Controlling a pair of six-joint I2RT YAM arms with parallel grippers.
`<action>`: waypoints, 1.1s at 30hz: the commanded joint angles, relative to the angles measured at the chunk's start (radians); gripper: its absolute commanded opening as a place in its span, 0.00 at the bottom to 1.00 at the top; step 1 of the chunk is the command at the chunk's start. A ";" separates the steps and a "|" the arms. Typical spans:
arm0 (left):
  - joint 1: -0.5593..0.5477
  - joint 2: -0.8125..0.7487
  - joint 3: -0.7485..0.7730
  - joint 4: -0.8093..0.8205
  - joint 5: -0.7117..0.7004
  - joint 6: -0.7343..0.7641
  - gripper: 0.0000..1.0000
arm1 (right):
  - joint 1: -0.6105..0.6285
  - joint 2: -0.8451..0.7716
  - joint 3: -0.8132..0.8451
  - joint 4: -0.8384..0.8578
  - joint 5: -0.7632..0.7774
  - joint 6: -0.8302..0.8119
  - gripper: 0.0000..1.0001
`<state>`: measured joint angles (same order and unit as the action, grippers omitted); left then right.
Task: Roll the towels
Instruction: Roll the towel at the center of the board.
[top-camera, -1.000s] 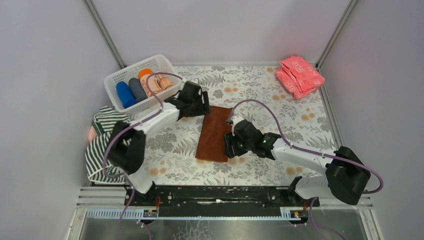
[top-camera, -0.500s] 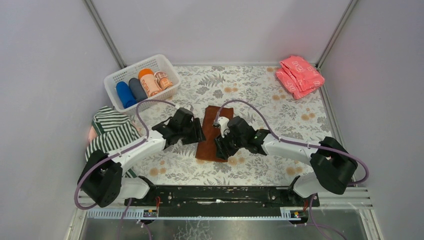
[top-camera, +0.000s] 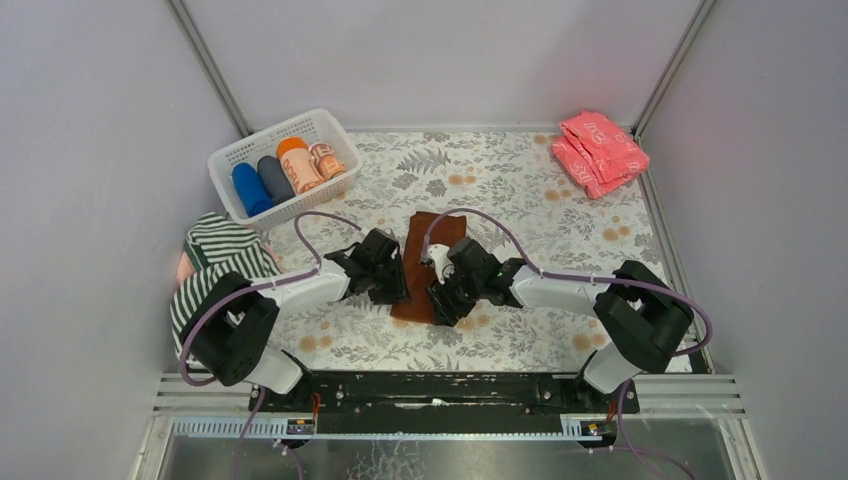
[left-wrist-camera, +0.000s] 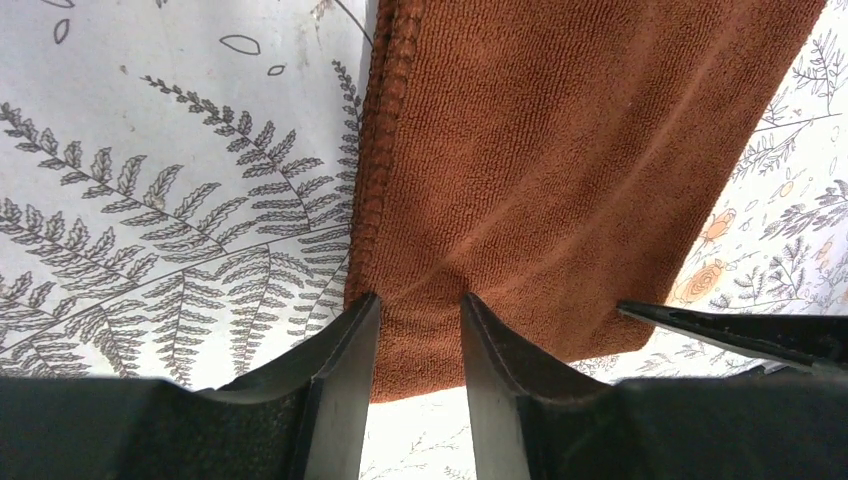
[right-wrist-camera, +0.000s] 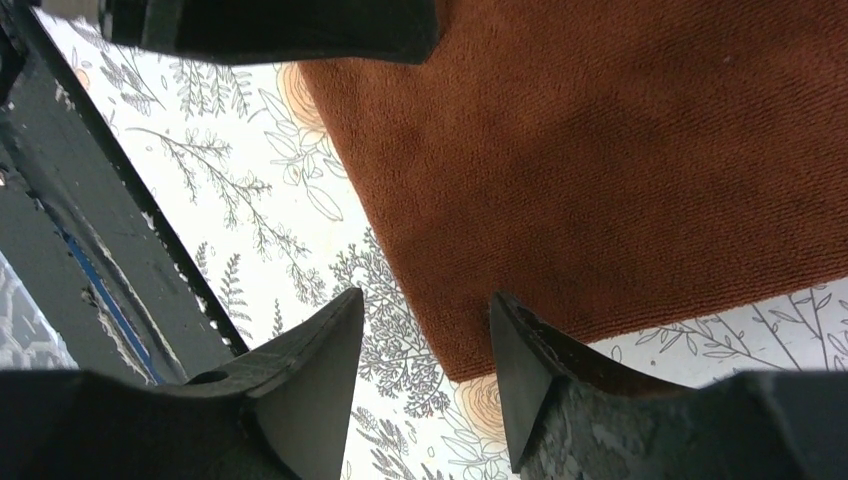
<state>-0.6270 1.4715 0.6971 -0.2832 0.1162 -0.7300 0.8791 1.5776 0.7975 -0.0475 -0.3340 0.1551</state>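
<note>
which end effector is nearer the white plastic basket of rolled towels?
Left. The left end effector is at the near-left corner of the rust-brown cloth towel, toward the white basket; the right end effector is across that towel, farther away.

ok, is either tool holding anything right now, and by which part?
Nothing clearly held. Left tool straddles the near left corner of the rust-brown towel, jaws apart, cloth barely creased. Right tool is open over the near right corner.

Fern-print table (top-camera: 520, 180).
Rust-brown towel (top-camera: 445, 230) flat at centre; white basket (top-camera: 225, 160) far left; striped towels (top-camera: 222, 250) at left edge; pink folded towels (top-camera: 598, 152) far right.
</note>
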 joint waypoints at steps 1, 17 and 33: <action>0.026 0.070 -0.001 0.007 -0.062 0.011 0.35 | 0.031 -0.030 0.056 -0.060 -0.006 -0.041 0.56; 0.064 0.053 0.025 -0.007 -0.082 0.091 0.38 | 0.157 0.077 0.185 -0.178 0.282 -0.154 0.55; 0.097 0.117 0.021 0.009 -0.091 0.107 0.38 | 0.246 0.161 0.186 -0.253 0.443 -0.195 0.52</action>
<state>-0.5552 1.5230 0.7406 -0.2741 0.1196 -0.6743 1.0950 1.6848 0.9489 -0.2474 0.0418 -0.0048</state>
